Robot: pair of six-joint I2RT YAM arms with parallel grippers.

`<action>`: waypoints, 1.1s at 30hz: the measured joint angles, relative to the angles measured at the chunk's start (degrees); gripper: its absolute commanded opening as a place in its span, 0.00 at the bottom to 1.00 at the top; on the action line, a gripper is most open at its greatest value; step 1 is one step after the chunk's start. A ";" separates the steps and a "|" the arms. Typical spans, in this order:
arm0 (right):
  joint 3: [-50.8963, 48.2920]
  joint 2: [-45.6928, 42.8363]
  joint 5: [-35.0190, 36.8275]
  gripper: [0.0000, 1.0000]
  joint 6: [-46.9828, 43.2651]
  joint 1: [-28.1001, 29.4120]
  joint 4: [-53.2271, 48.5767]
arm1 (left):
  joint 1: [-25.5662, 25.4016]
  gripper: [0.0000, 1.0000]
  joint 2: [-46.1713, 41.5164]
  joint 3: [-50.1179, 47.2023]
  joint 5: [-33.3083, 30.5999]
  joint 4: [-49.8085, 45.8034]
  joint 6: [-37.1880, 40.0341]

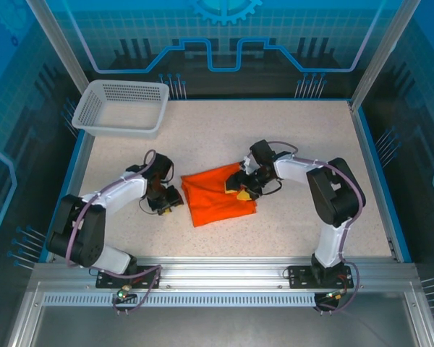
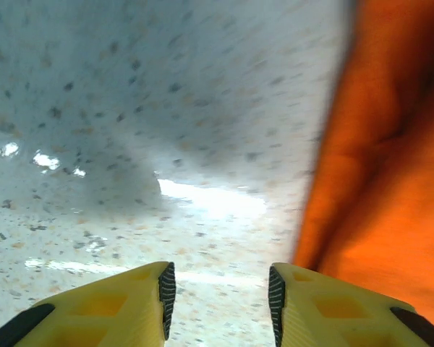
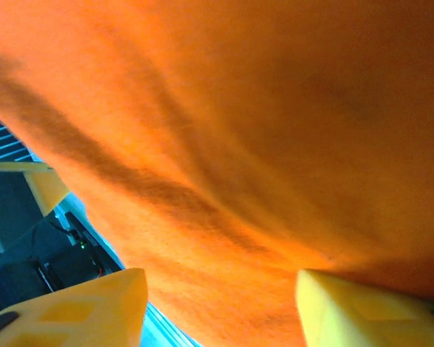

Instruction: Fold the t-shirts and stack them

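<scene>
- Nearer than the white mesh basket and off to its right, the orange t-shirt lies folded on the table.
- Left gripper, on the basket's near side: parted, holding nothing.
- Right gripper, further right of the basket: spread wide against the shirt.

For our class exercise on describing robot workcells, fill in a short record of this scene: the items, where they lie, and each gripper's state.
garment: bright orange soft-fabric t-shirt, folded, lying mid-table
container: white plastic mesh basket, far left corner, apart from the shirt
surface: speckled pale table
left gripper: open, low over bare table, beside the shirt's left edge
right gripper: open, fingers wide, at the shirt's right side
</scene>
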 measured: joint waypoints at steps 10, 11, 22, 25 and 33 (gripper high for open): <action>15.15 3.26 1.68 0.34 1.11 -1.11 -3.10 | -5.29 0.30 5.77 16.76 10.67 10.12 -2.75; 16.90 4.59 1.92 0.31 1.03 -1.05 -3.23 | -5.73 0.30 7.30 16.92 11.41 11.04 -2.95; 29.05 20.81 5.44 0.25 0.98 -2.54 -10.93 | -5.44 0.40 16.20 6.82 8.37 14.45 -2.47; 30.14 21.00 5.55 0.28 0.96 -3.50 -11.98 | -2.69 0.51 12.28 3.04 6.88 16.90 -2.23; 23.80 13.05 7.63 0.86 -0.61 -6.23 -7.39 | 1.92 0.85 9.81 1.73 4.57 15.32 -0.15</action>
